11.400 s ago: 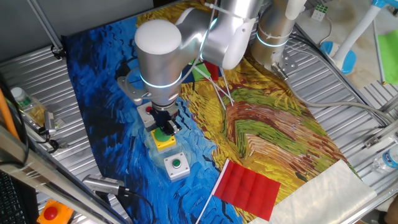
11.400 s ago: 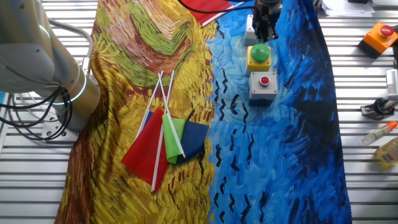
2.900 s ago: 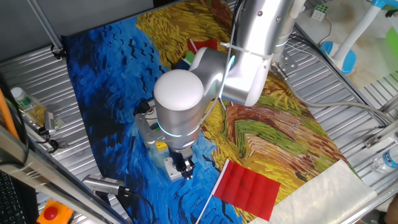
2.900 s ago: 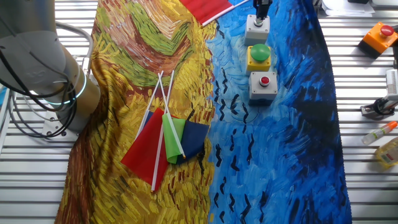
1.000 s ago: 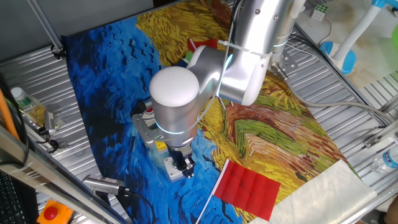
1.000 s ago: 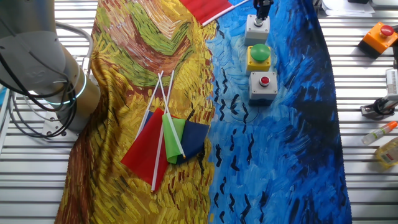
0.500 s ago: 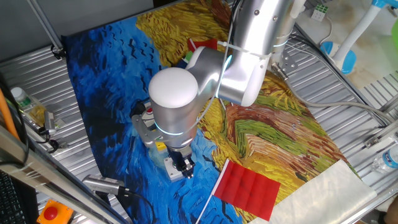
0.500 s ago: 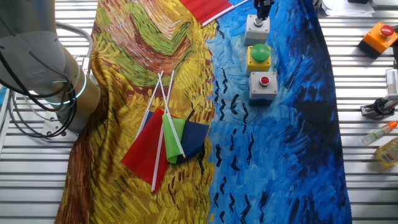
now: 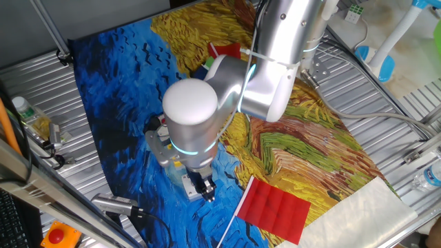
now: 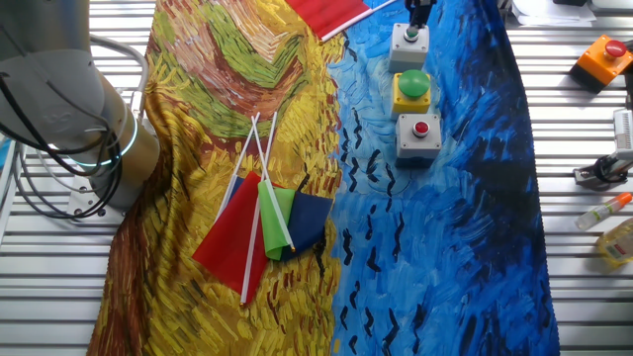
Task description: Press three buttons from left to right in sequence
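The gripper, its finger state impossible to tell, hung right above the grey box with the small green button, last in the row past the yellow box and the red-buttoned grey box on the counter, suggesting the sequence was on its final press.

- Grey box with small red button
- Yellow box with big green button
- Grey box with small green button
- Blue and yellow swirly cloth
- Red flag

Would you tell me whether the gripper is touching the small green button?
Cannot tell: the other fixed view shows the gripper at the far edge of the button, no plain gap.
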You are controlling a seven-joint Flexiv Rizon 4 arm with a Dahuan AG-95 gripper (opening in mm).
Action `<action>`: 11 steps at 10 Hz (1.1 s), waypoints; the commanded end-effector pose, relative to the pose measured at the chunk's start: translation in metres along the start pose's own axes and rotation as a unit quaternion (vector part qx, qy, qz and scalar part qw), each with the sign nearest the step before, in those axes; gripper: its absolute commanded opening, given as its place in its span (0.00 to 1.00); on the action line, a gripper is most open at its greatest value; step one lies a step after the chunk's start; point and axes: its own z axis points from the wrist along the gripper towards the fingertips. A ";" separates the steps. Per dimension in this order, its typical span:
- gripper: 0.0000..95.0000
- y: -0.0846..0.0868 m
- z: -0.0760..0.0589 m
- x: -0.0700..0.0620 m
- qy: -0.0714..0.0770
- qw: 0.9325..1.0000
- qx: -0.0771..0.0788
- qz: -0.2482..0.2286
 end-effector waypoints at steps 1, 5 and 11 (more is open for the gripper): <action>0.60 0.001 0.002 0.005 -0.004 1.000 0.000 0.000; 0.60 0.002 0.005 0.009 -0.005 1.000 -0.001 -0.001; 0.60 0.001 0.008 0.009 -0.007 1.000 -0.004 0.004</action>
